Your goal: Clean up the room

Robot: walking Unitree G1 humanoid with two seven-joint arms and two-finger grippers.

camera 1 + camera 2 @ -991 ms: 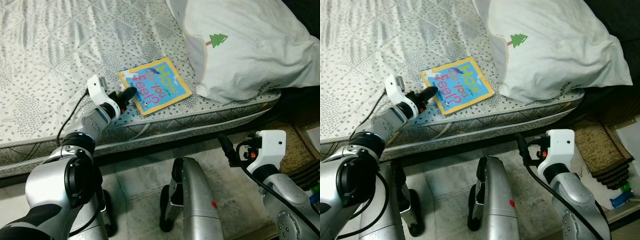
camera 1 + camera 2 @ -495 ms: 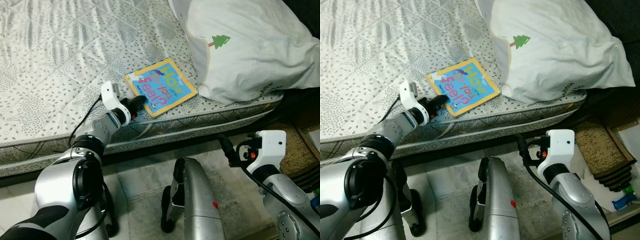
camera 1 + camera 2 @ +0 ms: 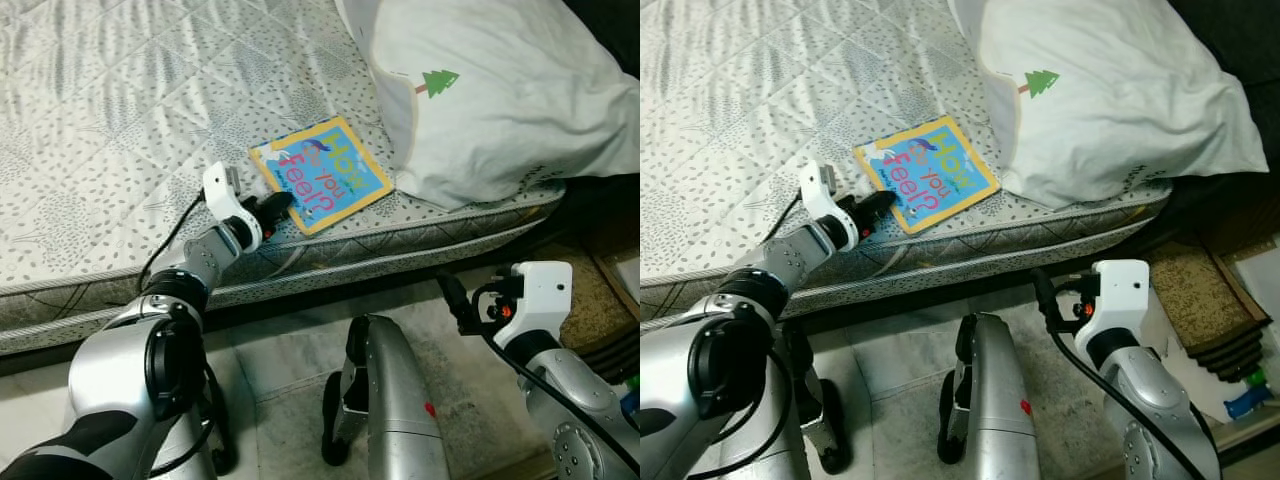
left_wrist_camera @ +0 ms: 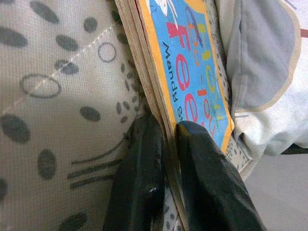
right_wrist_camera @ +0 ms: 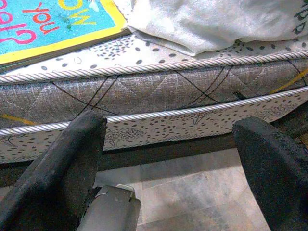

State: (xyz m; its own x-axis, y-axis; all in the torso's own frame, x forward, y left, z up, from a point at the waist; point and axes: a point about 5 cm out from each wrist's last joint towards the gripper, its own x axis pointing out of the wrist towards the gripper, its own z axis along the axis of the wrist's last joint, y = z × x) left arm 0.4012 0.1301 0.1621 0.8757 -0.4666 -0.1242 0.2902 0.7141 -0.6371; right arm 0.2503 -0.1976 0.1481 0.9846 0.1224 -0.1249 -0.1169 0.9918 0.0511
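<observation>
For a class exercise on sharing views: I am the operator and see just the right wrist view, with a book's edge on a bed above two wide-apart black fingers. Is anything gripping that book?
Observer: Yes. The left pincer is shut on the book, one finger under the cover's edge and one on top.
Operator: Which part of the book?
Observer: The left edge, partway along.
Operator: What is the white cloth beside it?
Observer: A large pillow with a small green tree printed on it.
Operator: Where is my arm?
Observer: The right pincer hangs open below the mattress, over the floor.
</observation>
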